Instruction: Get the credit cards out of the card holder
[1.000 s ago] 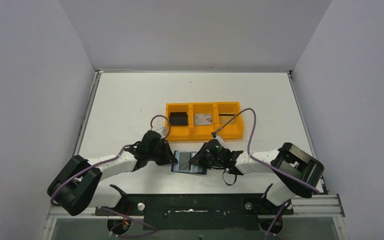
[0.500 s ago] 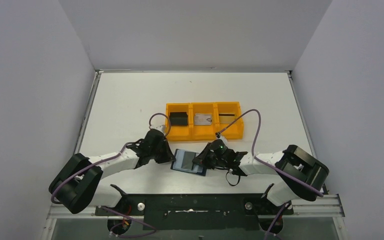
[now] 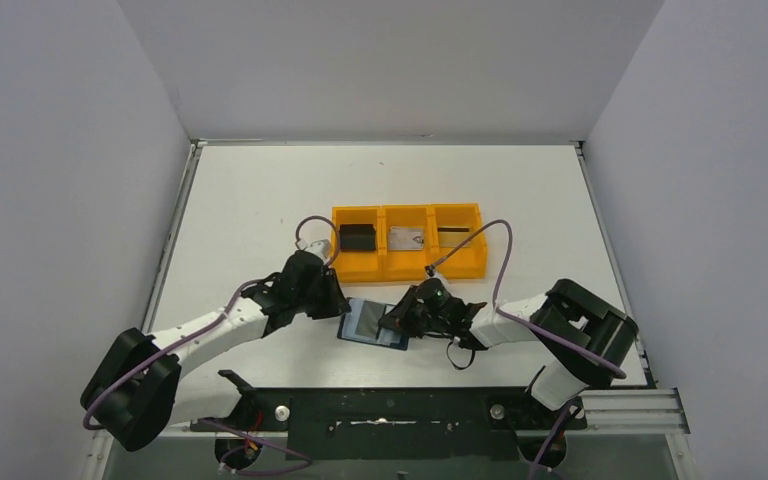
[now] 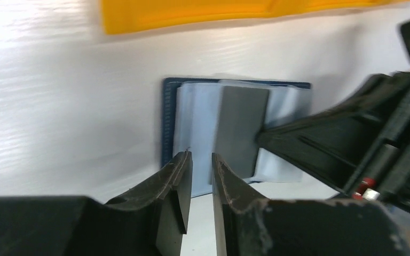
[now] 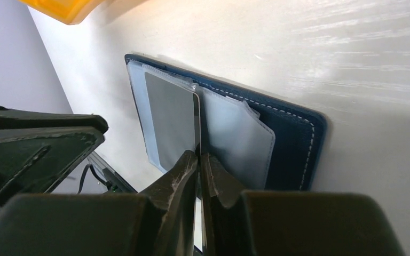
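The dark navy card holder lies open on the table in front of the orange tray, its blue-grey pockets up. It also shows in the left wrist view and the right wrist view. A silver-grey credit card sticks partly out of a pocket, and also shows in the left wrist view. My right gripper is shut on this card's edge, and also shows in the top view. My left gripper hovers at the holder's left edge, jaws almost together and empty; it also shows in the top view.
The orange three-compartment tray stands just behind the holder. Its left compartment holds a dark object, the middle a light grey card, the right a thin card with a dark stripe. Both arms lie close together over the near table.
The holder has turned slightly and slid a little to the left. My left gripper has drawn back up from its edge. My right gripper has stayed on the card.
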You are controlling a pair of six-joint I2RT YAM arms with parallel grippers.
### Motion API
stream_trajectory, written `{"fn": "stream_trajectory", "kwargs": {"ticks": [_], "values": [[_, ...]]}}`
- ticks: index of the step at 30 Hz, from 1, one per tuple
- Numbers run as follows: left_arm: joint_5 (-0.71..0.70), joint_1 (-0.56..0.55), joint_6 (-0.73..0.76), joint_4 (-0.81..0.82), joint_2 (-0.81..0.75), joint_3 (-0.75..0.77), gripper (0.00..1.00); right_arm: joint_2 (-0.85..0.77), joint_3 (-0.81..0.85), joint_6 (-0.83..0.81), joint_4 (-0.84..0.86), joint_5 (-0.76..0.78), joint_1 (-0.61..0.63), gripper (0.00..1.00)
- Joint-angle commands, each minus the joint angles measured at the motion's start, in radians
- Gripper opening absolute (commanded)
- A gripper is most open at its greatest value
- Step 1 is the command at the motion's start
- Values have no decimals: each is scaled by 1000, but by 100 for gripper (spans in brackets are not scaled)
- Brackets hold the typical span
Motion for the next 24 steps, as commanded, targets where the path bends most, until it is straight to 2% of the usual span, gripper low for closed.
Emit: {"fn": "stream_trajectory", "kwargs": {"ticks": [1,4,6,11,17,19,21,24], "values": [[208,-8,34,169,9,45,20,32,20,-9,31,-12,-2,6],[310,-12,19,251,67,26,20,34,27,-18,20,-12,-2,6],[319,-21,16,269,102,17,20,37,32,-18,15,-14,-2,6],[228,-25,25,166,180,24,13,29,36,-26,11,-18,-2,7],[37,-32,24,1,219,41,5,-24,13,-14,-19,14,-2,8],[28,-31,21,1,218,32,5,-32,-7,3,13,21,-2,9],[34,-31,19,10,222,25,4,-21,-22,21,65,13,-2,16],[39,-33,15,13,227,24,3,17,-30,45,114,4,-2,21]]}}
